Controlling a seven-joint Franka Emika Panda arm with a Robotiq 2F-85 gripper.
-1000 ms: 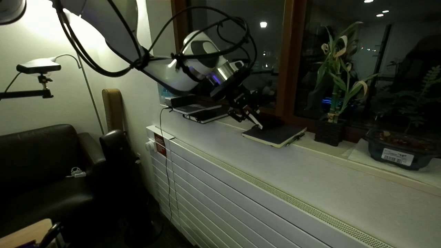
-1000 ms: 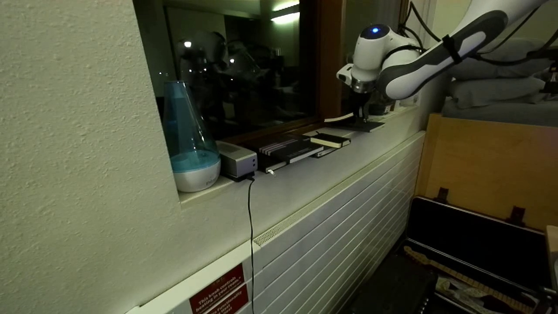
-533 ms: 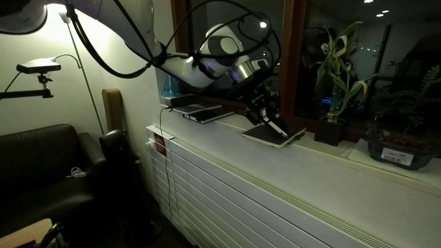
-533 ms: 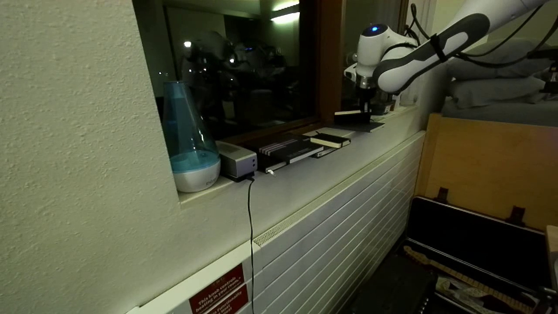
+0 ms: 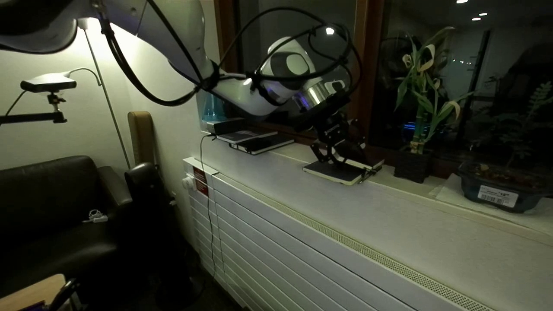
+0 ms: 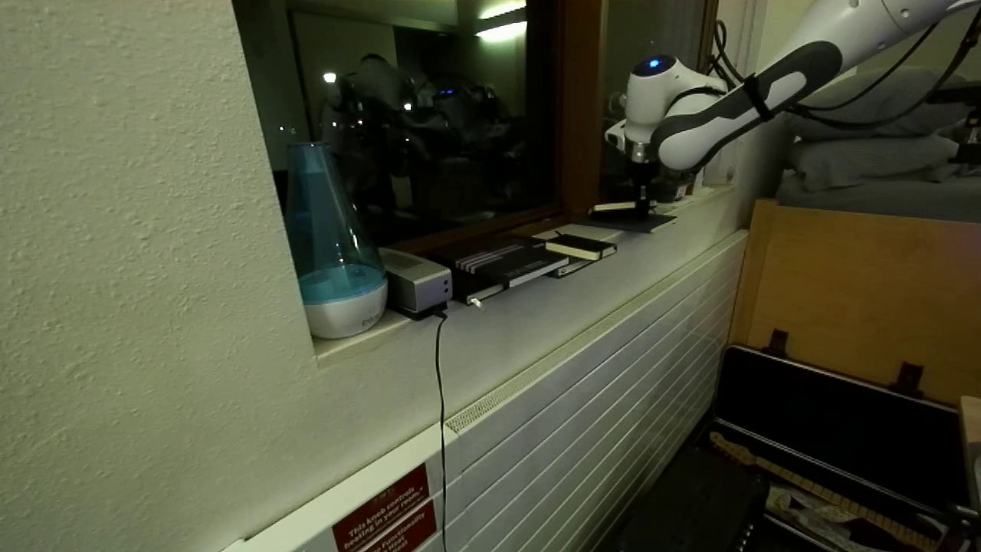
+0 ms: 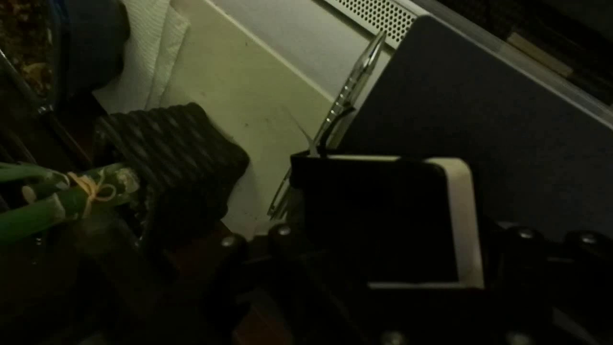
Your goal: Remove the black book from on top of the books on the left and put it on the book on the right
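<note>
The book on the right [image 5: 335, 172] lies flat on the sill, with a dark cover and pale page edges. On it rests the black book, whose pale page edge [image 6: 615, 206] shows at the window side; in the wrist view its black cover [image 7: 378, 215] fills the space between the fingers. My gripper [image 6: 643, 210] is low over both, its jaws spread. Darkness hides the fingertips, so I cannot tell whether they still touch the black book or whether it is fully flat. The books on the left [image 6: 510, 261] stay in their pile, with a small dark one [image 6: 580, 246] at its end.
A pen [image 5: 370, 174] lies along the right book's edge. Close by stand a woven plant pot [image 5: 412, 166] and a plastic planter [image 5: 503, 190]. The window frame [image 5: 363, 86] rises behind; a grey box [image 6: 420, 282] and a humidifier [image 6: 345, 295] stand at the far end.
My arm has moved a little along the sill, still low over the right book. The jaws have opened, and the black book has gone from raised and tilted to lower and flatter.
</note>
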